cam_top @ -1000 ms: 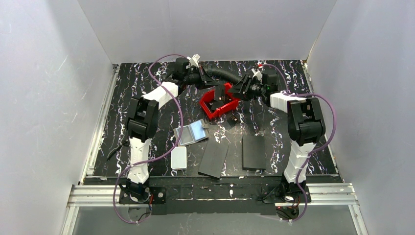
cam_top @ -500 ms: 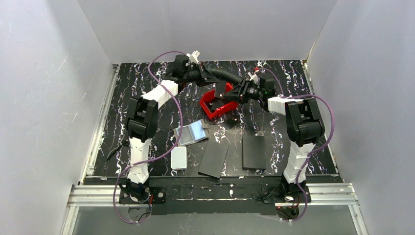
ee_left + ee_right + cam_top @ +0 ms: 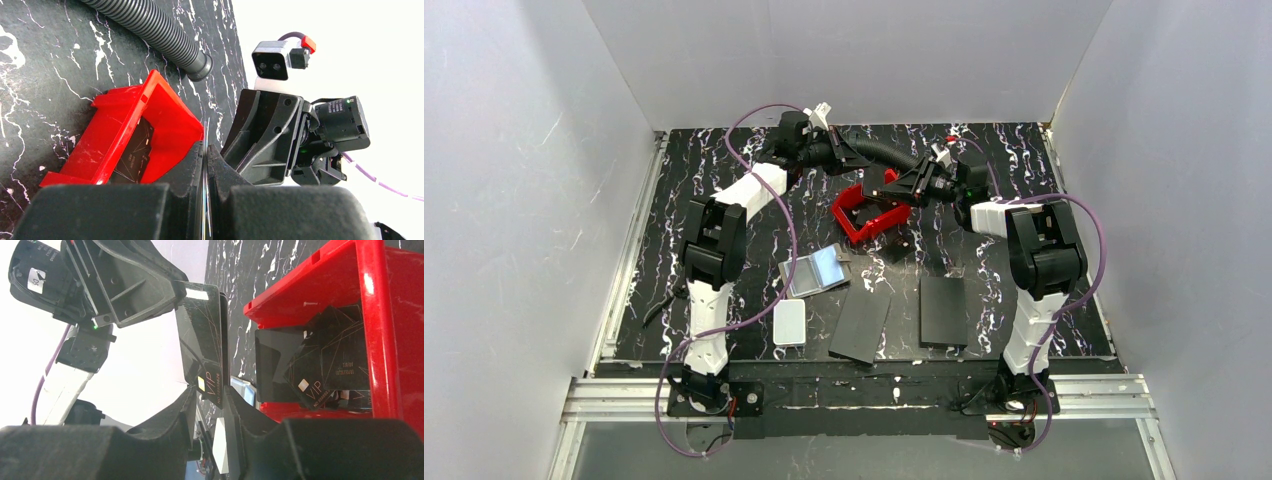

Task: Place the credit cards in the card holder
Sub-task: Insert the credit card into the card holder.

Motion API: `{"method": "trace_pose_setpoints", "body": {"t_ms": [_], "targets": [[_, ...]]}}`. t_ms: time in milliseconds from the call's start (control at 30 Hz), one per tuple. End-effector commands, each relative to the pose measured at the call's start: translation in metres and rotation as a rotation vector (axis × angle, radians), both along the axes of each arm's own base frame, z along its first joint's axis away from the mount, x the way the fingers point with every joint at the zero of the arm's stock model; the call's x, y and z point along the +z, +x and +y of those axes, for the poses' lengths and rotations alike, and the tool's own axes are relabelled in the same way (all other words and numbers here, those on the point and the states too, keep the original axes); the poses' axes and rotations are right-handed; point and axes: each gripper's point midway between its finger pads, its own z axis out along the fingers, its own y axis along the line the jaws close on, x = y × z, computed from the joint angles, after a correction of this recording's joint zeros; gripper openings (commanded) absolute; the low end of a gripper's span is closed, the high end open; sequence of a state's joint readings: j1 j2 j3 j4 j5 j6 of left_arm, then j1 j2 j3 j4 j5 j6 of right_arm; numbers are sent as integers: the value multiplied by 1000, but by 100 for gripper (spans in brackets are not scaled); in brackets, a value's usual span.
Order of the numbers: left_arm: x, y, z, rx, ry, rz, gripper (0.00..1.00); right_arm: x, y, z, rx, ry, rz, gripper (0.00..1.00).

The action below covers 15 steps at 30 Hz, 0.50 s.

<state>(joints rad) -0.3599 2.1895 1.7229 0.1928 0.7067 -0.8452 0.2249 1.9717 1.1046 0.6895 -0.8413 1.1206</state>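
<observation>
Left of centre in my overhead feed, the card holder [image 3: 816, 270] lies open on the table [image 3: 714, 200] with its shiny faces up, well apart from both arms. Up at the back, my left gripper [image 3: 205, 149] is pressed together on one end of two credit cards lying face to face. They are black cards, one marked VIP, held clear of the table just beside the red tray [image 3: 372, 340]. My right gripper [image 3: 210, 392] has its jaws part way apart on either side of those cards' other end. My wrist feeds show the left pads biting and the right ones not yet. To the right, the other cards [image 3: 330, 365] lie in a loose overlapping heap inside the tray. I judge each card to be light, thin, stiff and glossy. Pinched at a corner it would likely pivot or slide out, and squeezed edge to edge it could bow and spring free. I would want the pads flat on both faces near a short edge, with the opposite edge left bare to lead into the holder.
</observation>
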Motion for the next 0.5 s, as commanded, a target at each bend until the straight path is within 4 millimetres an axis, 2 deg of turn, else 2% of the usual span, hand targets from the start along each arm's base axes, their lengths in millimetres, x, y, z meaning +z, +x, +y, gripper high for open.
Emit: {"method": "trace_pose_setpoints", "body": {"t_ms": [0,333,467], "targets": [[9,6,0,-6,-3,-35,0,23,-2,4,26,32,-82,35],[2,5,2,-8,19,-46,0,35,-6,4,26,56,-81,33],[4,6,0,-8,12,-39,0,41,-6,5,17,118,-73,32]]}}
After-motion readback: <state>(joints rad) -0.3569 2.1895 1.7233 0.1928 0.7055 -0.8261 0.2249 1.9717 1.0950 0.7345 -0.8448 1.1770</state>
